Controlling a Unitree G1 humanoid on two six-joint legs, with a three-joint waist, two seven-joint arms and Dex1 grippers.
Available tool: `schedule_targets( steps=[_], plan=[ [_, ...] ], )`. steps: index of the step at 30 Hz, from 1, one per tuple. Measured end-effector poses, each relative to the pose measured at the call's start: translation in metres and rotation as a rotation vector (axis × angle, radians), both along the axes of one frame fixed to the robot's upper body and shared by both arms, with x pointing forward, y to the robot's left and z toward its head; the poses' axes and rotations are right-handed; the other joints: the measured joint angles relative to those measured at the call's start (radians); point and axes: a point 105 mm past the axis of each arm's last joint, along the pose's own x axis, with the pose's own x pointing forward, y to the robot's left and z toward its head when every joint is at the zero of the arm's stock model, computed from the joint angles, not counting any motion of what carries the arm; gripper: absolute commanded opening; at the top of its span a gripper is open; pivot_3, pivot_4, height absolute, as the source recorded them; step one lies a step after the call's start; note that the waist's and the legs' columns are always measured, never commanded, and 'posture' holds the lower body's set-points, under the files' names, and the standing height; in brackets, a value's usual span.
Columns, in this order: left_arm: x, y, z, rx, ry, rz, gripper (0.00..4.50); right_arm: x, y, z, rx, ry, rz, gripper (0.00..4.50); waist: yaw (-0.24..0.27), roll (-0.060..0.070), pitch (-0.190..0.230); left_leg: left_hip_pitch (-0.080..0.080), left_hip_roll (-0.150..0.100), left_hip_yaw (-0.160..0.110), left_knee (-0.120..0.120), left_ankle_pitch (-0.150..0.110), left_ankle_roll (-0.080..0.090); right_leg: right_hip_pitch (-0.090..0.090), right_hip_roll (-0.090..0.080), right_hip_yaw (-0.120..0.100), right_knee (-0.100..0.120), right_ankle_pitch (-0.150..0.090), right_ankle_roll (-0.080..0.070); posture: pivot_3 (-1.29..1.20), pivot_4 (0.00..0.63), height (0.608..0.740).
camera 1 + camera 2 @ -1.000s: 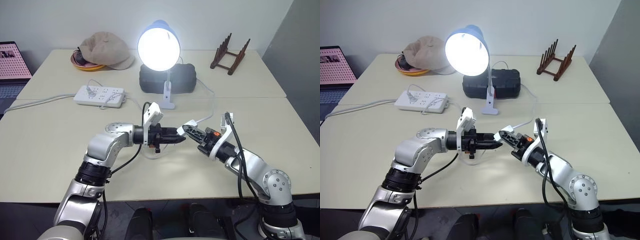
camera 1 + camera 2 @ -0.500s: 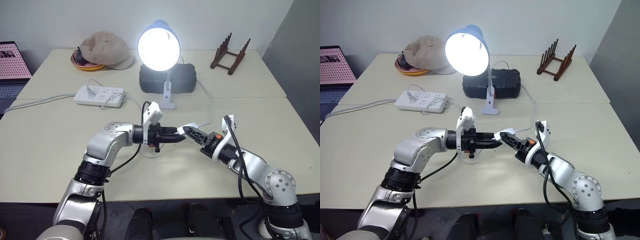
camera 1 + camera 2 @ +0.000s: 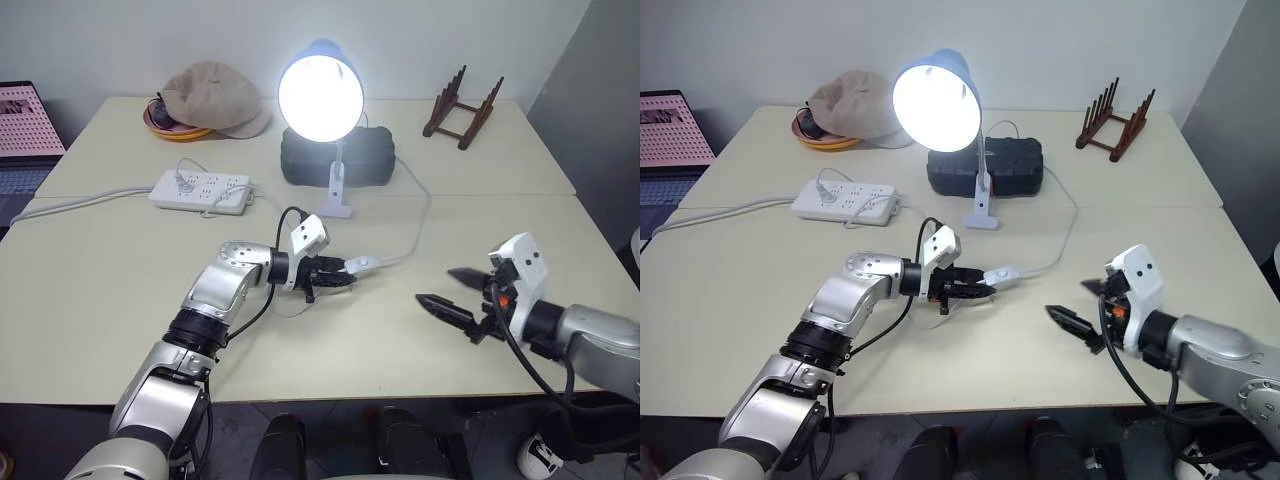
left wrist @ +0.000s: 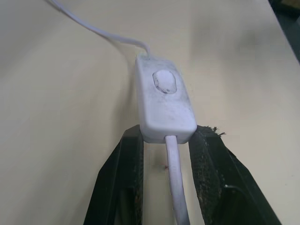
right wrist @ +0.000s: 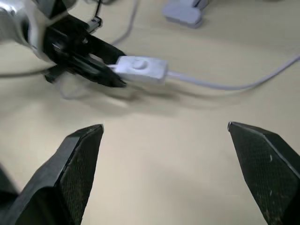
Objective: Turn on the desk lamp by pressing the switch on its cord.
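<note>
Left eye view: the desk lamp point(image 3: 321, 97) is shown lit, its white clip base standing toward the far edge of the bench point(image 3: 90, 300), just in front of a black case point(image 3: 335, 158). The cord point(image 3: 417, 226) is seen running from behind the lamp toward the near edge and curving back to the switch point(image 3: 362, 266), which lies near the middle of the bench. The switch is held at its end by the left gripper point(image 3: 338, 277), whose jaws are closed on it. The right gripper point(image 3: 452, 291) is held above the bench toward the right edge, well apart from the switch, its jaws spread wide with nothing between them. A white power strip point(image 3: 201, 191) is seen near the left edge; a cap point(image 3: 212, 97) resting on a bowl occupies the far left corner and a wooden rack point(image 3: 460, 107) the far right corner.

Right eye view: the same arrangement is shown.

Left wrist view: the switch point(image 4: 164, 101) is shown clamped at its near end between two black fingers point(image 4: 212, 178), rocker uppermost, with the cord point(image 4: 177, 187) passing between them.

Right wrist view: two widely parted fingers point(image 5: 265, 164) are seen, with the switch point(image 5: 139, 69) beyond them in the left gripper point(image 5: 110, 72).
</note>
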Motion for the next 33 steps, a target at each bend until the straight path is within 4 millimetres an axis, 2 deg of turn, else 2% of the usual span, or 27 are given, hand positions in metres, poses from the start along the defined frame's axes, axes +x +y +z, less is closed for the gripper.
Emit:
schedule_targets(
  steps=[1, 3, 5, 9, 12, 16, 18, 19, 24, 28, 30, 33],
  plan=[
    [0.003, 0.0, -0.004, 0.026, -0.012, -0.004, 1.09, 0.002, -0.003, 0.003, -0.075, -0.075, 0.032, 4.46, 0.0, 0.0, 0.0, -0.001, 0.0, 0.0, 0.0, 0.0, 0.0, 0.0, 0.0, 0.0, -0.001, 0.003, 0.005, 0.0, 0.15, 0.74],
    [0.006, 0.001, -0.007, 0.043, -0.019, -0.011, 1.09, 0.003, -0.003, 0.003, -0.107, -0.119, 0.07, 4.46, 0.0, 0.0, 0.0, -0.002, 0.0, 0.0, 0.0, 0.0, 0.0, 0.0, 0.0, 0.0, -0.002, 0.003, 0.006, 0.0, 0.15, 0.74],
    [0.007, 0.001, -0.009, 0.055, -0.028, -0.024, 1.77, 0.003, -0.004, 0.002, -0.117, -0.15, 0.105, 4.5, -0.001, 0.0, 0.0, -0.003, 0.0, 0.0, 0.0, 0.0, 0.0, 0.0, 0.0, -0.001, -0.004, 0.004, 0.006, 0.0, 0.15, 0.74],
    [0.005, 0.002, -0.008, 0.062, -0.029, -0.059, 2.43, 0.006, -0.008, -0.001, -0.128, -0.168, 0.13, 4.5, 0.0, 0.0, 0.0, -0.006, 0.0, 0.0, 0.0, 0.0, 0.0, 0.0, 0.0, -0.001, -0.008, 0.004, 0.008, 0.0, 0.15, 0.74],
    [0.004, 0.015, -0.006, 0.08, -0.008, -0.061, 2.99, 0.006, -0.01, -0.006, -0.123, -0.159, 0.155, 4.5, -0.001, 0.0, 0.0, -0.006, 0.0, 0.0, 0.0, 0.0, 0.0, 0.0, 0.0, -0.001, -0.008, 0.004, 0.008, 0.0, 0.15, 0.74],
    [0.005, 0.045, 0.012, 0.109, -0.016, -0.015, 3.8, 0.006, -0.013, -0.013, -0.119, -0.133, 0.182, 4.5, -0.002, 0.0, 0.0, -0.005, 0.001, 0.0, 0.0, 0.0, 0.0, 0.0, 0.0, -0.001, -0.007, 0.004, 0.008, 0.0, 0.15, 0.74],
    [0.002, 0.052, 0.016, 0.102, -0.009, -0.006, 4.33, 0.008, -0.013, -0.013, -0.113, -0.137, 0.189, 4.5, -0.001, 0.0, 0.0, -0.005, 0.0, 0.0, 0.001, 0.0, 0.0, 0.0, 0.0, -0.001, -0.007, 0.005, 0.008, 0.0, 0.15, 0.74],
    [0.0, 0.055, 0.018, 0.098, 0.0, -0.006, 4.43, 0.01, -0.014, -0.014, -0.117, -0.138, 0.193, 4.5, -0.001, 0.0, 0.0, -0.005, 0.0, 0.0, 0.002, 0.0, 0.0, 0.0, 0.0, -0.001, -0.007, 0.005, 0.008, 0.0, 0.15, 0.74],
    [-0.007, 0.069, 0.026, 0.11, 0.036, -0.002, 4.47, 0.013, -0.013, -0.012, -0.112, -0.139, 0.219, 4.5, -0.001, 0.0, 0.0, -0.005, 0.001, -0.001, 0.002, 0.0, 0.0, 0.0, 0.0, -0.001, -0.006, 0.005, 0.009, 0.0, 0.15, 0.74],
    [-0.014, 0.104, 0.053, 0.13, 0.026, 0.051, 4.47, 0.013, -0.017, -0.017, -0.132, -0.118, 0.232, 4.5, -0.003, 0.0, 0.0, -0.005, 0.001, 0.0, 0.001, 0.0, 0.0, 0.0, 0.0, -0.001, -0.007, 0.005, 0.008, 0.0, 0.15, 0.74],
    [-0.013, 0.115, 0.061, 0.141, 0.006, 0.093, 4.47, 0.012, -0.017, -0.018, -0.13, -0.11, 0.238, 4.5, -0.002, 0.0, 0.0, -0.005, 0.001, 0.0, 0.001, 0.0, 0.0, 0.0, 0.0, -0.001, -0.007, 0.005, 0.008, 0.0, 0.15, 0.74],
    [-0.014, 0.126, 0.06, 0.169, 0.0, 0.121, 4.47, 0.011, -0.017, -0.02, -0.133, -0.104, 0.246, 4.5, -0.001, 0.0, 0.0, -0.005, 0.001, 0.0, 0.002, 0.0, 0.0, 0.0, 0.0, -0.001, -0.006, 0.005, 0.009, 0.0, 0.15, 0.74]
  ],
)
